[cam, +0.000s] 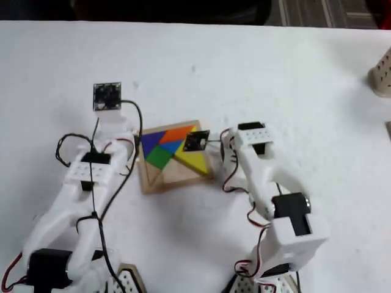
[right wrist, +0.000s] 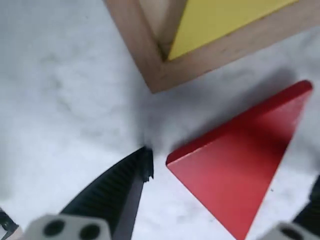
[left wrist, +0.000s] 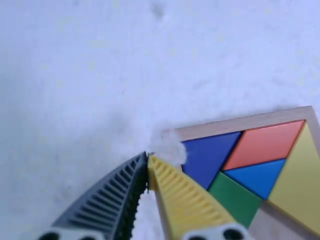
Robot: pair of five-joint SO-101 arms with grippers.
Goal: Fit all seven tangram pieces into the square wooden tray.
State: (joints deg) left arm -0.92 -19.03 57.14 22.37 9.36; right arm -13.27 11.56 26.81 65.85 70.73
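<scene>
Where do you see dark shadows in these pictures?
Right wrist view: a dark shadow lies on the table between the corner of the tray and the red triangle. High view: soft grey shadows fall on the table beside both arms. Left wrist view: the table looks dimmer near the left end effector.

6 pcs (left wrist: 207,155), 1 tray (left wrist: 235,122), 2 arms (cam: 263,171).

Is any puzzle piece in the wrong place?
Yes. The red triangle lies on the table just outside a corner of the wooden tray, between the open jaws of the right gripper. Part of the tray's floor is bare, so it belongs in there.
</scene>
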